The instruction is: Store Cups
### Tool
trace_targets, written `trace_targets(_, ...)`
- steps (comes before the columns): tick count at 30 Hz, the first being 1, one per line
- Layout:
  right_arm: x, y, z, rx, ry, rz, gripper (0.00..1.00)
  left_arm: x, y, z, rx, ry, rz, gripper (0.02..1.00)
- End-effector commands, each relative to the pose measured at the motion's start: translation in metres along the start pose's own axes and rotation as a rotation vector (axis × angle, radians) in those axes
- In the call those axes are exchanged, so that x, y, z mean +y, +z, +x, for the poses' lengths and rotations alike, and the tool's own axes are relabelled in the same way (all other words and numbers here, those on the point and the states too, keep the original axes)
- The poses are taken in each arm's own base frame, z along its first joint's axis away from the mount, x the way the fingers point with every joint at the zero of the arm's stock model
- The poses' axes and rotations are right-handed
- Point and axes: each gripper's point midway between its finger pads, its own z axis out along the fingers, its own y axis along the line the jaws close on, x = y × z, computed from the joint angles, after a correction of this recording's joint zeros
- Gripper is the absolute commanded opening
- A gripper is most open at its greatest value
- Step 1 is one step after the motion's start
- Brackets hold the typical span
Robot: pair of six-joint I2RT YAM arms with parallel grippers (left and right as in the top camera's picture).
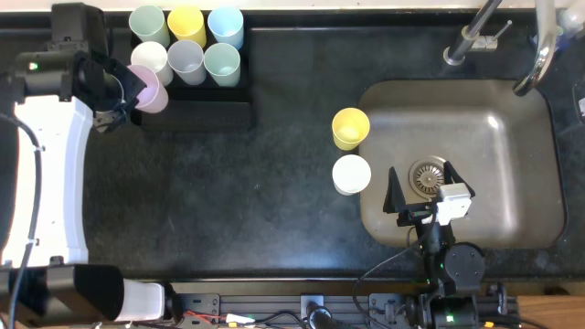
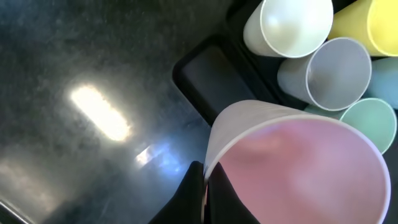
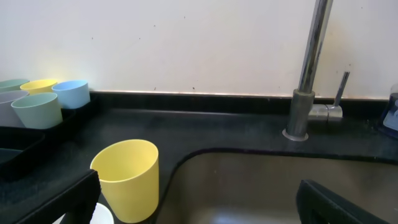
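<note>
My left gripper (image 1: 126, 95) is shut on the rim of a pink cup (image 1: 148, 89), held tilted just above the near-left part of the black tray (image 1: 206, 111). In the left wrist view the pink cup (image 2: 298, 168) hangs beside an empty tray slot (image 2: 208, 74), with the gripper (image 2: 203, 198) pinching its wall. Several cups stand in the tray, among them a white one (image 1: 149, 58), a grey one (image 1: 186, 58) and a mint one (image 1: 222, 62). A yellow cup (image 1: 350, 128) and a white cup (image 1: 351, 174) stand on the counter by the sink. My right gripper (image 1: 422, 186) hangs open over the sink, empty.
The steel sink (image 1: 512, 164) fills the right side, with a faucet (image 1: 475, 35) behind it. In the right wrist view the yellow cup (image 3: 127, 177) stands close at the basin's edge, the faucet (image 3: 308, 74) farther back. Dark counter (image 1: 274, 201) lies between tray and sink.
</note>
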Motion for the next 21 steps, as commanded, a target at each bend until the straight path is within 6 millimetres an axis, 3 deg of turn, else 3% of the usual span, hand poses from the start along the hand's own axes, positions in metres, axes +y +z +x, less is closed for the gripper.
trace_targets(1, -0.001, 0.0, 0.004, 0.002, -0.003, 0.001, 0.996, 0.008, 0.019, -0.008, 0.039, -0.074, -0.035, 0.036)
trace_targets(7, -0.001, 0.0, 0.004, 0.002, -0.003, 0.002, 0.998, 0.014, 0.046, -0.017, 0.07, -0.127, -0.068, 0.036)
trace_targets(13, -0.001, 0.0, 0.004, 0.002, -0.003, 0.001, 0.996, -0.005, 0.072, -0.024, 0.087, -0.139, -0.008, 0.036)
trace_targets(21, -0.001, 0.0, 0.004, 0.002, -0.003, 0.001, 0.996, -0.002, 0.094, -0.019, 0.123, -0.136, -0.052, 0.036)
